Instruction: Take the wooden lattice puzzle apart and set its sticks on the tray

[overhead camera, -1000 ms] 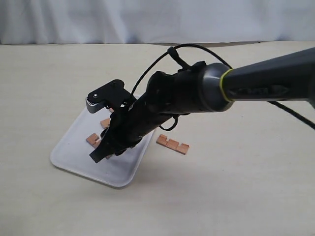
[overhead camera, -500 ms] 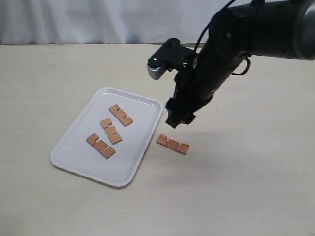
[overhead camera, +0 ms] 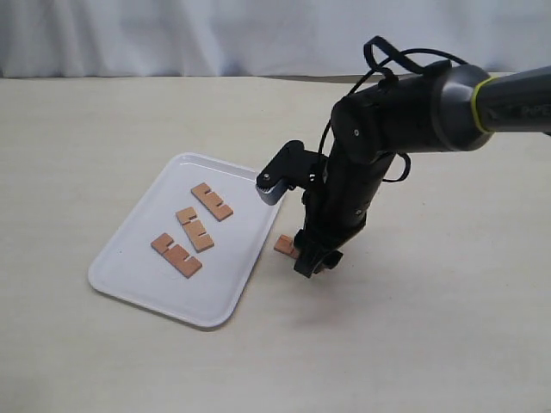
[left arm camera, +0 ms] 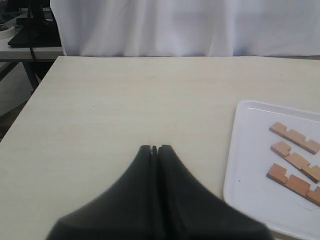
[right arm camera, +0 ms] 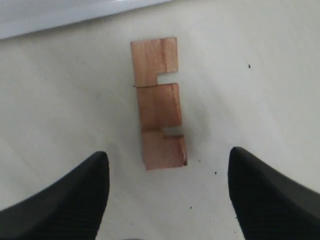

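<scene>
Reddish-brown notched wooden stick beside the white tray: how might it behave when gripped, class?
The wooden stick looks solid, so probably stiff. Lying flat, it should slide, not roll. Its thinness may make the open right gripper slip.

Stick point(overhead camera: 285, 246) fully visible between right tool's fingers, tray point(left arm camera: 250, 150) cut off

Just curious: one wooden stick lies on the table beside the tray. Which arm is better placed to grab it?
The right. The right gripper hangs open right over the stick, fingers either side; the left gripper is shut beside the tray, that stick out of its view.
</scene>
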You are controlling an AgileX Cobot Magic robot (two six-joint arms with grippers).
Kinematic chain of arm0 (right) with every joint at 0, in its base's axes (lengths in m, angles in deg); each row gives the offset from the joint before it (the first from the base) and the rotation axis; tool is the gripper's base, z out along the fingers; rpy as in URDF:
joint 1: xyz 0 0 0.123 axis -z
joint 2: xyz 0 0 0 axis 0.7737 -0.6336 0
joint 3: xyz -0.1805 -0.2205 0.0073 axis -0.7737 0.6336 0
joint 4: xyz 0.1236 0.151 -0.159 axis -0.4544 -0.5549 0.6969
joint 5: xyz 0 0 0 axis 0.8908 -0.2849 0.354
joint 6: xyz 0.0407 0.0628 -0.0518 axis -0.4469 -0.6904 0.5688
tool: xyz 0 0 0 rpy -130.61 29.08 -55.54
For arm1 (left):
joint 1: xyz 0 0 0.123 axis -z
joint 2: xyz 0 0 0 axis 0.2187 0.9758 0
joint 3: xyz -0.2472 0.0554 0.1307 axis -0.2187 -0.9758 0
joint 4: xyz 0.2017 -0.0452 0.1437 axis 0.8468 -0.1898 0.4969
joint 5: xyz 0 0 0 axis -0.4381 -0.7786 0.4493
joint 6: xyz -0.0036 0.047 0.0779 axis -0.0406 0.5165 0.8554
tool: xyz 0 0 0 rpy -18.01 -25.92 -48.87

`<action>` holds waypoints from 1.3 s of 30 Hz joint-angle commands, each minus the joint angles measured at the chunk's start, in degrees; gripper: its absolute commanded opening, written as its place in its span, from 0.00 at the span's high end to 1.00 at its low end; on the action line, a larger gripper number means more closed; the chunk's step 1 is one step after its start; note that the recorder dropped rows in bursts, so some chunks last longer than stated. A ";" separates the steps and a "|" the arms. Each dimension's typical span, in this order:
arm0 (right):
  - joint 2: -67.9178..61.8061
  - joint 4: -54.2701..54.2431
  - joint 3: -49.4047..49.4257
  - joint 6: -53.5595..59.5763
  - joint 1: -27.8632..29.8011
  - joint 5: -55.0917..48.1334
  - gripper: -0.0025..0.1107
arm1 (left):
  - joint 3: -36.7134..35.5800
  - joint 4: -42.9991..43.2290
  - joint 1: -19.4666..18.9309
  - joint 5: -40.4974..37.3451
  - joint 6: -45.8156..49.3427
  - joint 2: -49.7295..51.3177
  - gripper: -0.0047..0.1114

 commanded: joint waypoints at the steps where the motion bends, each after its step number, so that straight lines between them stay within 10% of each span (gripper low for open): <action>1: -1.26 0.65 -0.01 -0.28 0.10 0.73 0.43 | -0.18 0.11 0.43 0.36 0.06 -0.15 0.96; 14: -3.48 1.34 -0.01 -0.99 0.10 0.73 0.49 | -0.18 0.11 0.43 0.36 0.06 -0.15 0.96; 21: -4.12 1.73 0.34 -0.05 0.10 -0.02 0.94 | -0.18 0.11 0.43 0.36 0.06 -0.15 0.96; 39: 11.44 3.88 -0.02 -2.46 -0.21 -2.68 0.94 | -0.18 0.11 0.43 0.36 0.06 -0.15 0.96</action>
